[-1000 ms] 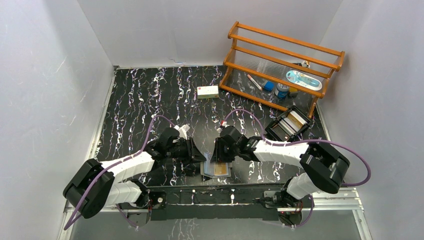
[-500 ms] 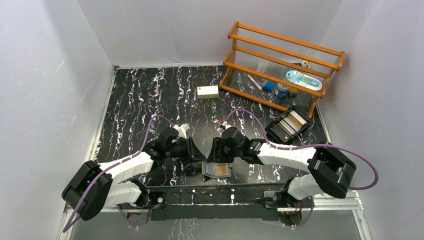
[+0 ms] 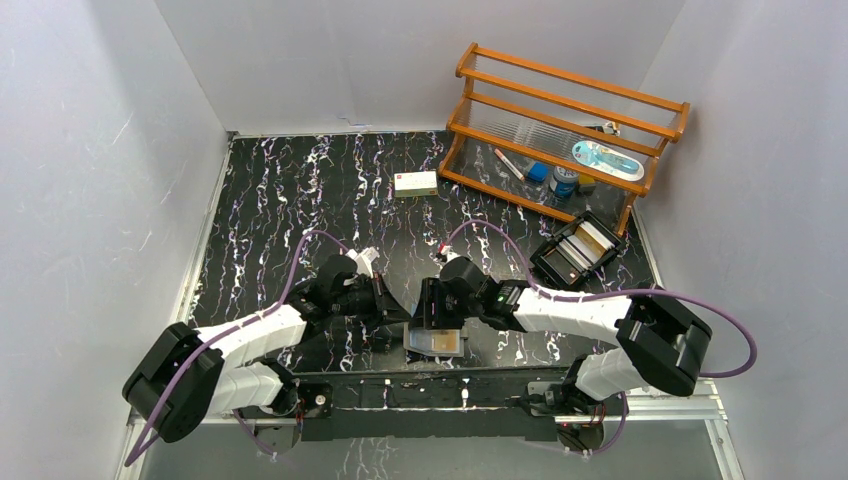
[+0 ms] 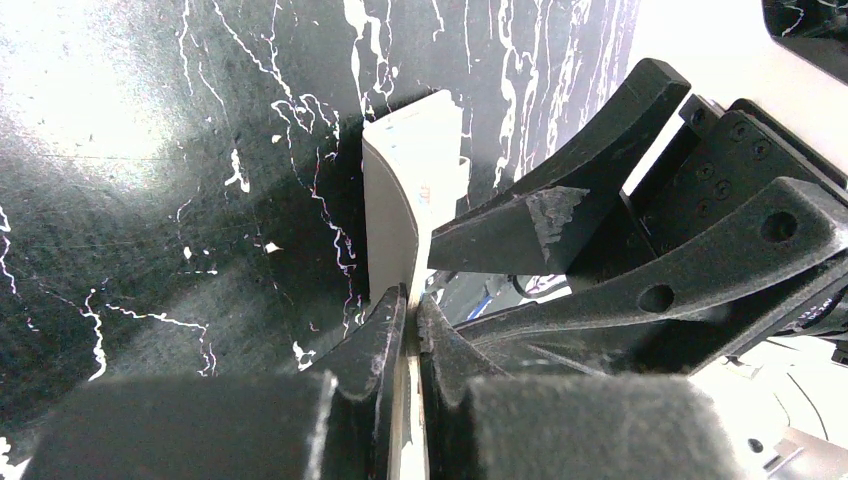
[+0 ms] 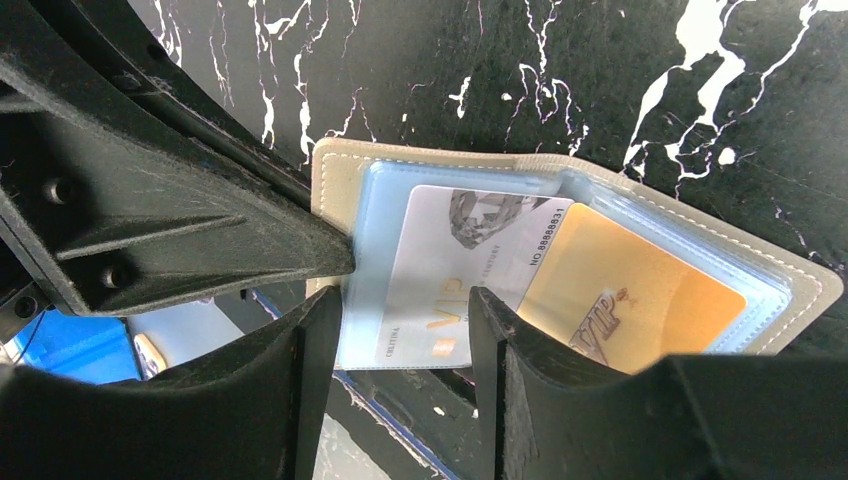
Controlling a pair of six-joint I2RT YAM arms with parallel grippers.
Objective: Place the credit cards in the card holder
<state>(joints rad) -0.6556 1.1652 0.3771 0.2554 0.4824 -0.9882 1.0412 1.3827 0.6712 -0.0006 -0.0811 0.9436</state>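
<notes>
The card holder [image 3: 433, 341] lies open near the table's front edge, its light blue inside up. In the right wrist view it [image 5: 790, 280] holds a white-grey credit card [image 5: 470, 250] and a tan credit card [image 5: 625, 300] in its clear sleeves. My left gripper [image 4: 411, 300] is shut on the edge of the card holder's taupe flap [image 4: 392, 200], which stands upright. It also shows in the top view [image 3: 393, 305]. My right gripper [image 5: 400, 310] is open just above the white-grey card, one finger on each side of it. It also shows in the top view [image 3: 432, 308].
A white box with a red mark [image 3: 415, 183] lies at mid-table. A wooden rack [image 3: 565, 135] with small items stands at the back right. A black open-topped tray [image 3: 578, 247] sits in front of it. The table's front edge runs just below the card holder.
My right gripper has shifted a little and risen slightly over the open card holder. My left gripper has stayed on the flap.
</notes>
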